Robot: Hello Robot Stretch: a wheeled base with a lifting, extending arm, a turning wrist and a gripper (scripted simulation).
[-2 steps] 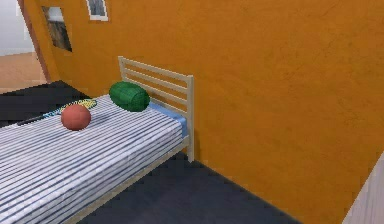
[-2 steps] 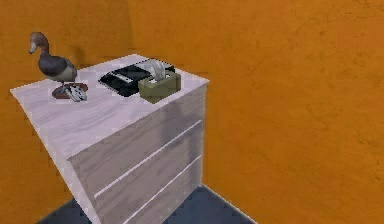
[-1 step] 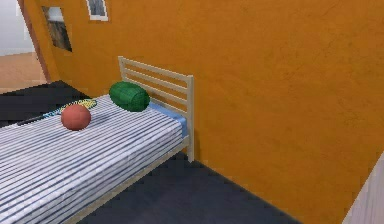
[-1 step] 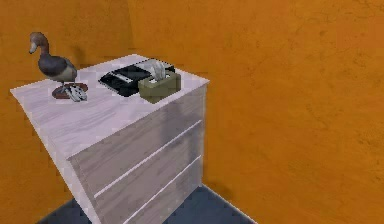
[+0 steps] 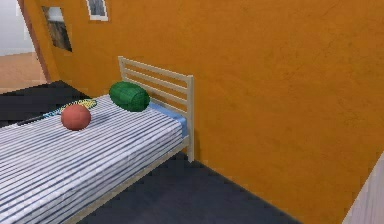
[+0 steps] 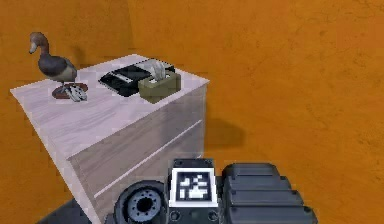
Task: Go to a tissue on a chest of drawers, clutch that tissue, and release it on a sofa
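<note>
Tissue (image 6: 156, 68), far right on the chest (image 6: 120, 130): light, soft, tearable; take its tuft. Fingers (image 6: 140, 205) holding anything? Cannot tell.

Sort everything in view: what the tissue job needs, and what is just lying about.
For the job:
- tissue, in an olive box
- chest of drawers

Just lying about:
- duck figure
- flat black item
- bed
- green pillow
- reddish ball
- framed picture
</note>
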